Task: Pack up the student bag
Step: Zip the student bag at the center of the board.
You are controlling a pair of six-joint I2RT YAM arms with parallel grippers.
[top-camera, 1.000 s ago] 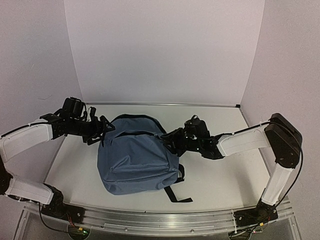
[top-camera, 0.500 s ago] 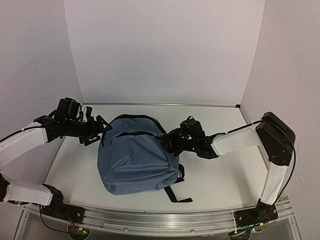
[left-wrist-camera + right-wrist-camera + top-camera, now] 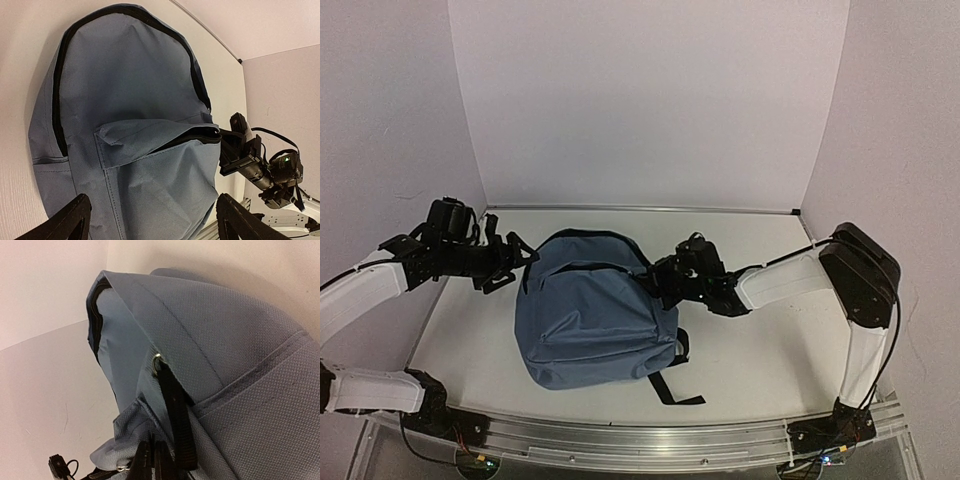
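In the top external view, the student bag [image 3: 595, 320] is seen lying flat at the middle of the bench [image 3: 750, 340], front pocket up. The left end effector [image 3: 510, 262] is held released just off its far-left edge, and the right end effector [image 3: 658, 280] is pressed to its right side. In the left wrist view, the cloth is shown creased and slack, so the bag is judged soft, light and apt to slump; the front pocket zip [image 3: 185, 136] gapes. In the right wrist view, the right end effector is clenched beside a black pull strap [image 3: 175, 410]; what is pinched cannot be told. Hold is best taken at straps, zip pulls or seams.
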